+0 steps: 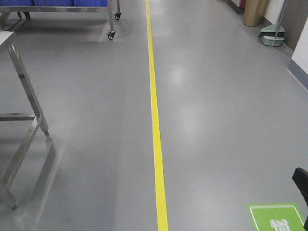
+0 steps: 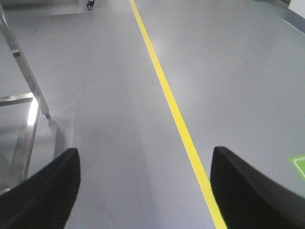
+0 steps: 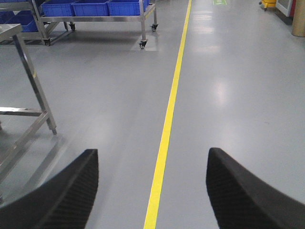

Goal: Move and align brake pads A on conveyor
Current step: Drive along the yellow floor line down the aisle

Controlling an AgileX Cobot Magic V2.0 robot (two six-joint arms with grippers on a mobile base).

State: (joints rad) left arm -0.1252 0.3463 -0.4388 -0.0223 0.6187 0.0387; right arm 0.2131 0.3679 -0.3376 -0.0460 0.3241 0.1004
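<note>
No brake pads and no conveyor show in any view. My left gripper (image 2: 145,164) is open and empty, its two black ribbed fingers (image 2: 45,195) spread wide above the grey floor. My right gripper (image 3: 152,164) is open and empty too, with its black fingers (image 3: 66,191) apart over the floor. A black piece of one arm (image 1: 301,183) shows at the right edge of the front view.
A yellow floor line (image 1: 156,125) runs away from me down a grey aisle. A stainless steel table frame (image 1: 24,120) stands at the left. A wheeled rack with blue bins (image 3: 90,9) stands far left. A green floor sign (image 1: 279,217) lies near right.
</note>
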